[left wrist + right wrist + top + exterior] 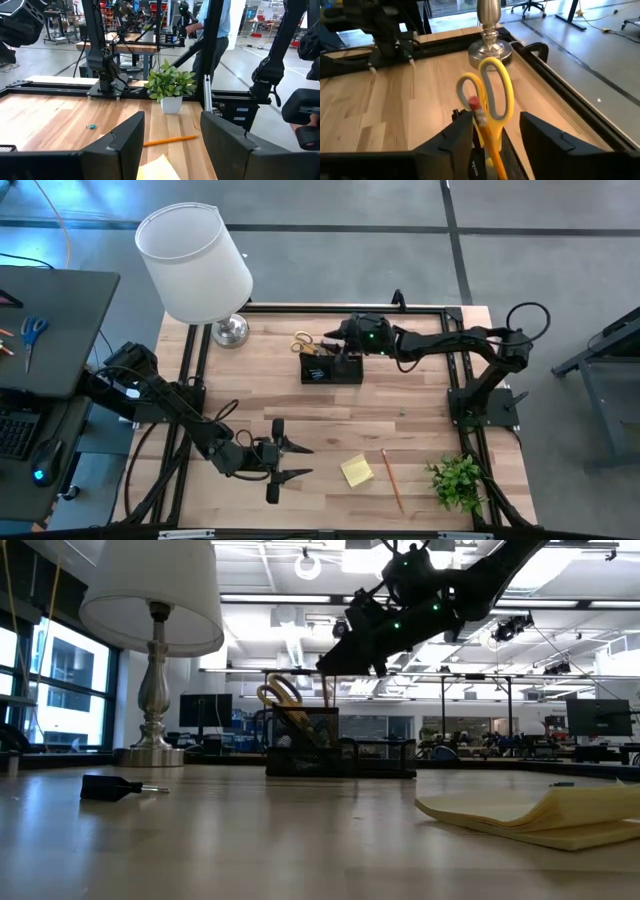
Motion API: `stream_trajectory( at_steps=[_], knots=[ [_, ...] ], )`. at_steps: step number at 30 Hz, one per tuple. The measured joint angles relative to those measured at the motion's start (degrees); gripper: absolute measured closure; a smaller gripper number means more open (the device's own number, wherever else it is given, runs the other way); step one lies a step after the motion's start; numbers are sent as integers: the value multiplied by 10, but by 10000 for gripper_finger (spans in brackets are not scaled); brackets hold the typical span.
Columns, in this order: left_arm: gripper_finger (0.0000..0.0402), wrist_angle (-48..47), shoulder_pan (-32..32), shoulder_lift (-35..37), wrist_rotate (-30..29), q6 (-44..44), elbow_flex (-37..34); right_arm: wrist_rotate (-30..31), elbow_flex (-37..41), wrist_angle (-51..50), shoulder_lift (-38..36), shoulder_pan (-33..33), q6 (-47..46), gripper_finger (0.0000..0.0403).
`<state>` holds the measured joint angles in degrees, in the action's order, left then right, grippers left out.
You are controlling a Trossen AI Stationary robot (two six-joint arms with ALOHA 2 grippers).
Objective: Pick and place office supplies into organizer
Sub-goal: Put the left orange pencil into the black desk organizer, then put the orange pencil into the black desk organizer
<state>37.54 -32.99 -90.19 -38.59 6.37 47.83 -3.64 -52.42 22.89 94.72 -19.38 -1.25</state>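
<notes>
The black organizer (pixel 331 368) stands at the table's far middle. Yellow-handled scissors (pixel 492 95) and a pencil with a red eraser (pixel 477 111) stand upright in it. My right gripper (pixel 495 137) hangs open just above it, one finger on either side of the scissors and the pencil. It also shows over the organizer (pixel 340 755) in the low view. My left gripper (pixel 300 461) waits open and level near the front edge, pointing at the yellow sticky-note pad (pixel 356 470) and an orange pencil (pixel 392 480), both flat on the wood. My right gripper comes slanting down from the table's right over the organizer. The pencil's eraser end (pixel 479 119) stands close beside one finger (pixel 457 140); whether they touch, I cannot tell. The pencil stands upright in the organizer next to the scissors.
A white-shaded lamp (pixel 195 265) stands at the far left and a small green plant (pixel 460 480) at the near right. A tiny blue item (pixel 90 126) lies on the wood, and a small black item (pixel 110 787) toward the left. A person (pixel 215 20) stands beyond the table.
</notes>
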Motion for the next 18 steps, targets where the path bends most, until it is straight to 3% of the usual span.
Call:
stream_trajectory(
  at_steps=[10,14,18],
  knots=[
    [218,-1,0,0,-10,-1,0,0,0,49,-25,9,2,220],
    [218,-1,0,0,-15,-1,0,-1,0,24,-57,19,2,232],
    [218,-5,0,0,-15,-1,0,-51,0,-44,-100,35,29,248]
  ],
)
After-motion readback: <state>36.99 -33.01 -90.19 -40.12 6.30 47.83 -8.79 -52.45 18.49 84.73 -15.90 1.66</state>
